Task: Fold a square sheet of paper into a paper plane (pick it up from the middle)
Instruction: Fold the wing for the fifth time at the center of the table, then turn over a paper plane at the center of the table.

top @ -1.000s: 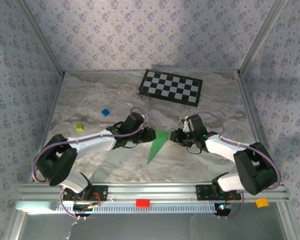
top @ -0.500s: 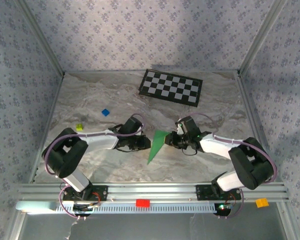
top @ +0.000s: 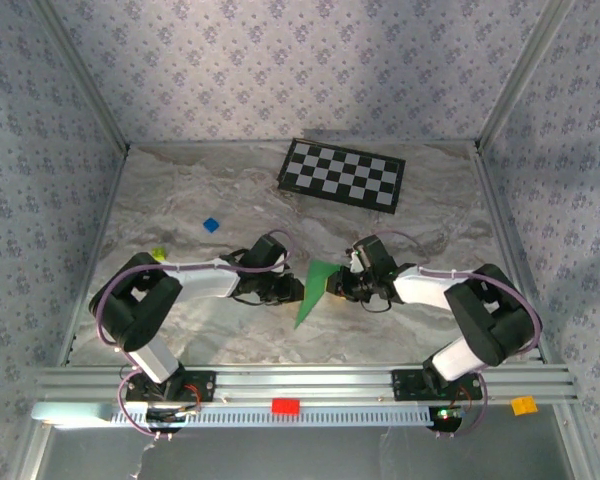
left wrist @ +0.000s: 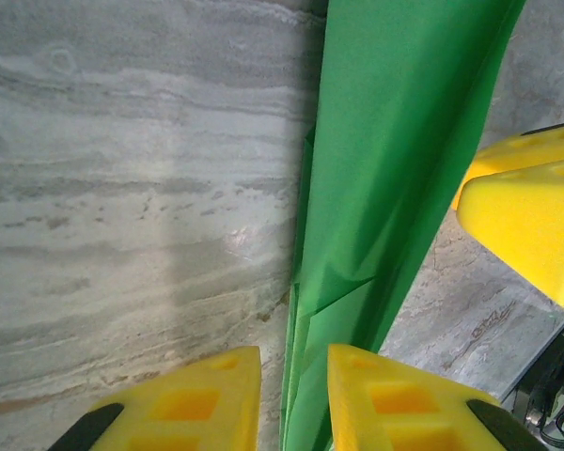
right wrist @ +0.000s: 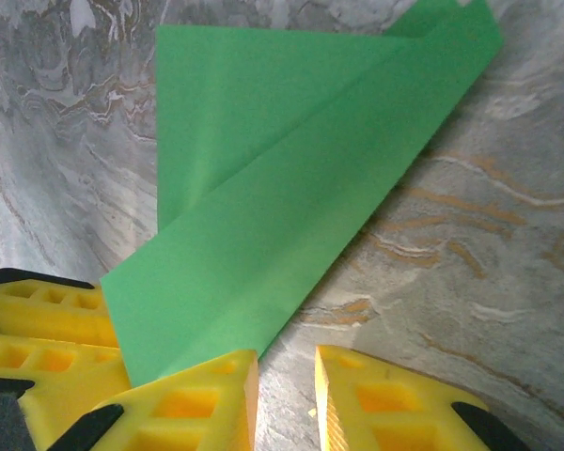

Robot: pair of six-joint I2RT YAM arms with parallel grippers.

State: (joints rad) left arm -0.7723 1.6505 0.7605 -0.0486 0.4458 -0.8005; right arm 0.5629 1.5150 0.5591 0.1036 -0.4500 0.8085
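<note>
The green sheet of paper (top: 313, 288) lies on the marble table (top: 180, 200), folded into a slim pointed dart, the paper plane, with its tip toward the near edge. My left gripper (top: 294, 290) is at its left side. In the left wrist view the paper's (left wrist: 395, 160) folded edge runs up through the narrow gap of that gripper (left wrist: 293, 362), with bare table between it and the left finger. My right gripper (top: 333, 286) is at the paper's right side. Its jaws (right wrist: 287, 365) stand slightly apart over bare marble, the left finger at the paper's (right wrist: 263, 216) edge.
A black-and-white checkerboard (top: 342, 173) lies at the back. A small blue block (top: 211, 225) and a yellow-green block (top: 159, 255) sit behind the left arm. A red block (top: 285, 405) and an orange block (top: 523, 405) rest on the front rail.
My right gripper has slid left toward the paper. My left gripper has shifted nearer and its elbow has swung in. The paper's wide end has moved slightly left.
</note>
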